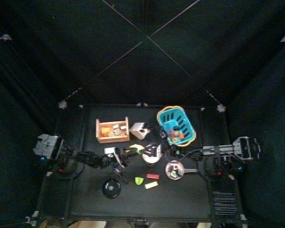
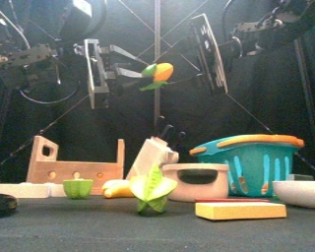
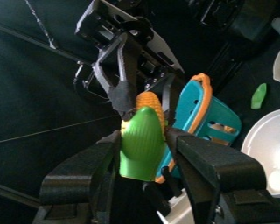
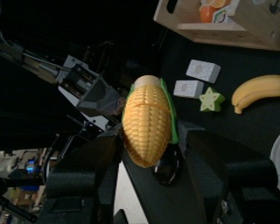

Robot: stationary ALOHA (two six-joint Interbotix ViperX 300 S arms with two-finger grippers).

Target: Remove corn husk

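The yellow plastic corn cob [image 4: 150, 119] hangs in the air above the table, to one side of the blue plastic basket [image 2: 247, 162] with an orange rim, gripped at one end by the right gripper [image 4: 154, 162]. The left gripper [image 3: 149, 157] pinches its light-green corn husk [image 3: 143, 145]. What lies inside the basket is unclear. Beside the basket stands a wooden crate [image 1: 113, 131] holding orange pieces.

corn husk [image 3: 145, 144] | between left fingers [image 3: 219, 171] | corn cob [image 3: 150, 103] | blue basket [image 3: 206, 105]

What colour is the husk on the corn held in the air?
Light green, on a yellow cob. The corn husk shows best in the left wrist view.
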